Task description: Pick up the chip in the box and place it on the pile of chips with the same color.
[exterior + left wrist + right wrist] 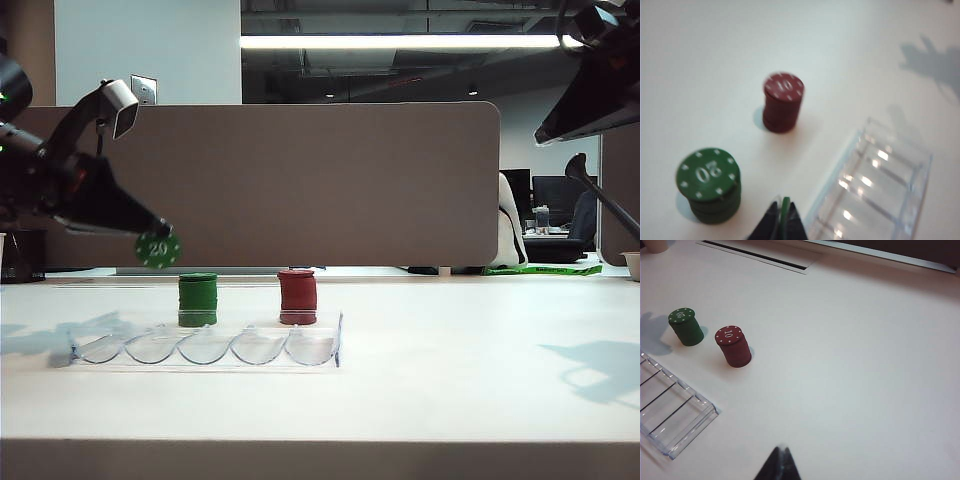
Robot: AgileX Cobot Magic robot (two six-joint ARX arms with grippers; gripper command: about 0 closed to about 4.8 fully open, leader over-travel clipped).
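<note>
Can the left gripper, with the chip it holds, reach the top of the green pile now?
Probably yes. The left gripper holds the chip in the air, up and left of the green pile, whose top is uncovered; the red stack stands aside.

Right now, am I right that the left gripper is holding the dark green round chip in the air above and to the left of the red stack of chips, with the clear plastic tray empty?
Yes: in the exterior view the left gripper holds the dark green round chip above and left of the green stack of chips and the red stack. The clear plastic tray is indeed empty.
</note>
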